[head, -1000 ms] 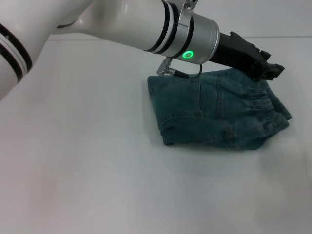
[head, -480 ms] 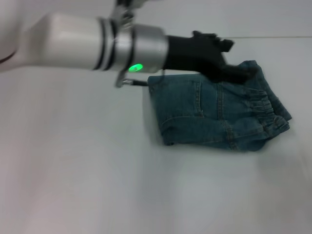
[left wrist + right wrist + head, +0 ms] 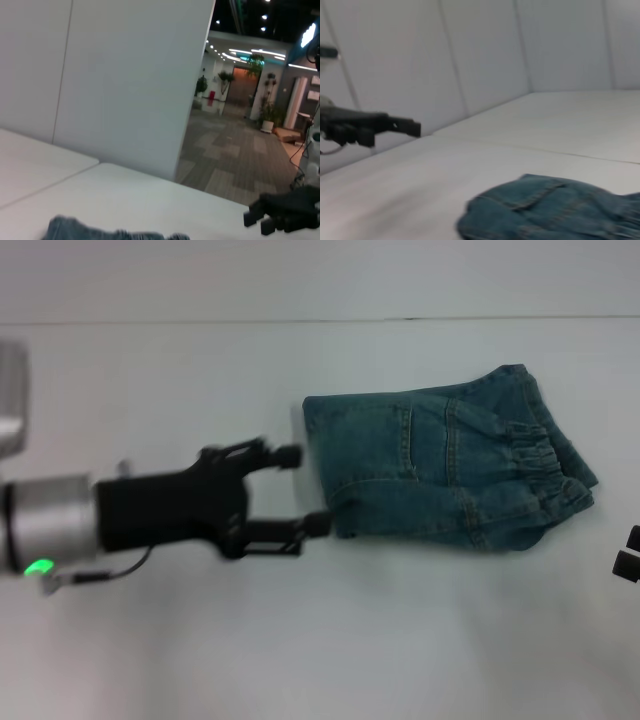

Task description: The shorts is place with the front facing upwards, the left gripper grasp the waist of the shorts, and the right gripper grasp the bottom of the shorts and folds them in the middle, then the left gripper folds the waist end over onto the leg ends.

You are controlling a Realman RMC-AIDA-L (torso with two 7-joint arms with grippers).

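The blue-green denim shorts (image 3: 440,475) lie folded in a compact bundle on the white table, with the ruffled elastic waist (image 3: 540,455) on top at the right side. My left gripper (image 3: 303,490) hovers just off the bundle's left edge, open and empty, one fingertip close to the denim's front left corner. Only the fingertips of my right gripper (image 3: 628,552) show at the right edge of the head view, nearly closed and holding nothing, apart from the shorts. The left wrist view catches the shorts (image 3: 115,234) low down and the right gripper (image 3: 280,216) beyond. The right wrist view shows the shorts (image 3: 555,212) and the left gripper (image 3: 375,127).
The white table (image 3: 300,640) spreads bare around the bundle. A white wall panel (image 3: 125,75) stands behind the table's far edge.
The left arm has swung off the top of the shorts, down and to the left, and its open gripper now sits beside the bundle's left edge. Right fingertips have appeared at the right.
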